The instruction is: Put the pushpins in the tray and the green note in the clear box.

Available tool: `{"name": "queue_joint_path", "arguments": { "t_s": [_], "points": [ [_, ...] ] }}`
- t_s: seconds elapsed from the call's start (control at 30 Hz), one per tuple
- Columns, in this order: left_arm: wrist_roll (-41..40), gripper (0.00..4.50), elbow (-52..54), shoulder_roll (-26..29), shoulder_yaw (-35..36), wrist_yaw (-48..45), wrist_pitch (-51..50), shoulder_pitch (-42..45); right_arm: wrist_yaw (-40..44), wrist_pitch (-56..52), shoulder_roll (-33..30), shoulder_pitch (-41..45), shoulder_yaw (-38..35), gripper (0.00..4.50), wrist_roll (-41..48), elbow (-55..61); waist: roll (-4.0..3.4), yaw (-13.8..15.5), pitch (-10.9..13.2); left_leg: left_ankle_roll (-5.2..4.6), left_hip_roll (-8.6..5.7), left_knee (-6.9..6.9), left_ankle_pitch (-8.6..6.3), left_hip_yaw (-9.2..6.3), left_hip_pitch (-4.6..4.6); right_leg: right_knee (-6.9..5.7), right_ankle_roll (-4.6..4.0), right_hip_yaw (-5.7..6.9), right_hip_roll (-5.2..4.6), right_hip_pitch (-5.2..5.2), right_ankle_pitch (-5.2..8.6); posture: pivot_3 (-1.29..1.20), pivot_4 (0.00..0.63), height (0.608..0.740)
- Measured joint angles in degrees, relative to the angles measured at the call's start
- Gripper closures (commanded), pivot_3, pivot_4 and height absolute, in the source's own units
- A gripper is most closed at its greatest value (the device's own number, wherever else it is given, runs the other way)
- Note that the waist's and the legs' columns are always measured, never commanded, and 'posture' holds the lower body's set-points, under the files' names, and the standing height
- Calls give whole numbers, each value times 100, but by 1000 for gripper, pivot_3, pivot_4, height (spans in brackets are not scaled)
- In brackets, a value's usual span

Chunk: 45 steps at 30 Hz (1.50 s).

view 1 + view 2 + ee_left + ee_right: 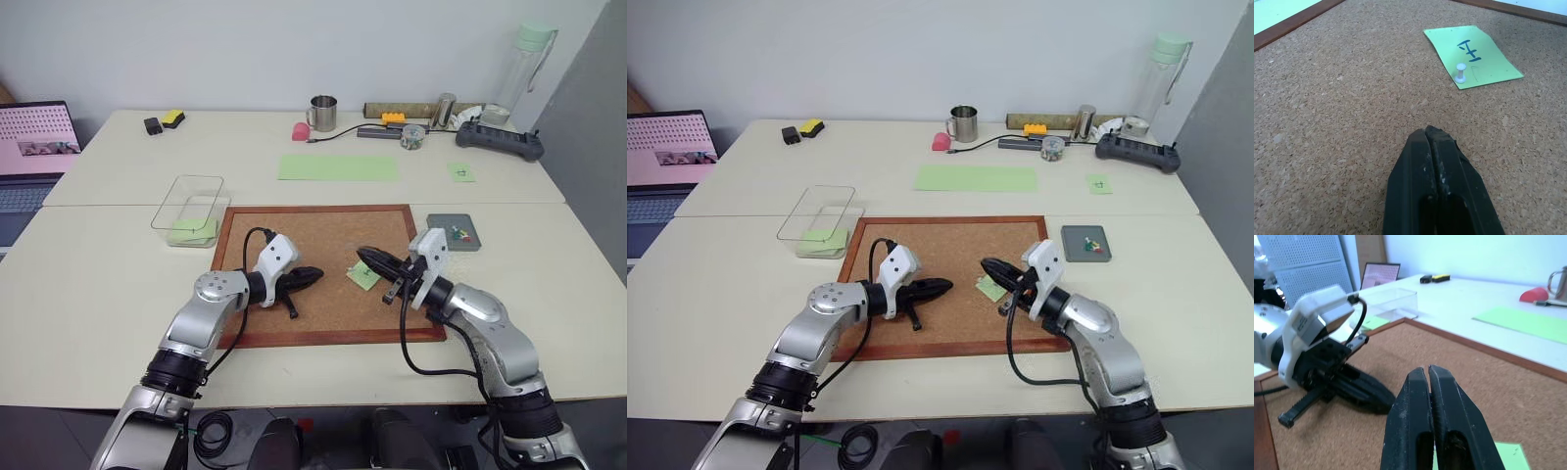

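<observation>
On the pale table [118, 323], my clear box [188, 210] holds green notes, the tray [454, 232] pushpins [462, 234]; my left gripper [315, 275] and right gripper [364, 257] hover shut, empty.

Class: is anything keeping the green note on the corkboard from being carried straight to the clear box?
Yes. A white pushpin stands in the green note, apparently pinning it to the corkboard. The clear box lies beyond the board's left edge.
</observation>
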<state>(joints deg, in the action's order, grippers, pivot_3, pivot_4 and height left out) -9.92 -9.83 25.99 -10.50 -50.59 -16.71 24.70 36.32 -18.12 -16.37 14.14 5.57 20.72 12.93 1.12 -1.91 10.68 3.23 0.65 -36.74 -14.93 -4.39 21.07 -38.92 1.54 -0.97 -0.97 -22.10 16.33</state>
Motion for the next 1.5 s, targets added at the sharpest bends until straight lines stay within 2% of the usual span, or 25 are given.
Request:
{"name": "queue_joint_path", "arguments": {
  "t_s": [0.17,0.27,0.43,0.67,0.8,0.83,1.0,1.13,1.3,1.5],
  "points": [
    [0,4500,-5,0,0,-2,0,5,-336,-202,124,119,-447,4478,278,-4,0,0,0,0,0,0,0,2,0,0,0,-2,0,0,0,0,150,740],
    [0,4500,-20,2,-12,-3,0,19,-897,-144,101,585,-943,4478,139,-454,0,5,0,0,-3,-1,0,4,0,-1,0,-3,-2,0,-1,0,150,740],
    [-1,4500,-24,8,-26,-23,6,40,-1598,211,-246,1156,-1523,4478,-358,-2019,-1,8,0,0,-4,4,0,8,2,0,-2,-6,-2,-5,-1,0,150,740],
    [1,4500,-12,20,-16,-7,-9,37,-1620,345,-372,1600,-1575,4478,-549,-3432,-3,-3,2,-1,-4,4,1,12,1,-3,-3,-10,-2,-5,-1,0,150,740],
    [-6,4500,41,24,-11,-4,-20,7,-1558,394,-382,1654,-1584,3975,-551,-3730,-3,-3,2,-2,-3,5,0,12,4,-1,-3,-10,-2,-6,-1,0,150,740],
    [-9,4500,46,25,-9,2,-24,3,-1543,395,-382,1658,-1593,3654,-549,-3786,-3,-3,2,-2,-3,5,0,12,4,-1,-3,-10,-2,-6,-2,0,150,740],
    [-12,4500,117,33,19,51,-53,-55,-1540,490,-409,1658,-1680,2747,-555,-3913,-4,-17,2,-2,-1,6,0,12,3,-1,-3,-10,-2,-8,-1,0,150,740],
    [-14,4500,133,39,25,55,-58,-68,-1542,623,-528,1636,-1681,1849,-612,-3884,-4,-25,2,-2,-1,8,0,13,3,-1,-3,-11,-1,-8,-1,0,150,740],
    [-16,4500,141,45,26,57,-64,-70,-1466,635,-567,1381,-1664,676,-604,-3324,-4,-29,2,-2,-1,9,0,12,4,-1,-2,-10,-1,-8,-1,0,150,740],
    [-26,4500,146,64,35,56,-68,-83,-786,189,-550,779,-1130,676,-345,-1731,-4,-41,2,-1,3,11,0,5,2,-1,-2,-5,1,-8,0,0,150,740]
  ]
}}
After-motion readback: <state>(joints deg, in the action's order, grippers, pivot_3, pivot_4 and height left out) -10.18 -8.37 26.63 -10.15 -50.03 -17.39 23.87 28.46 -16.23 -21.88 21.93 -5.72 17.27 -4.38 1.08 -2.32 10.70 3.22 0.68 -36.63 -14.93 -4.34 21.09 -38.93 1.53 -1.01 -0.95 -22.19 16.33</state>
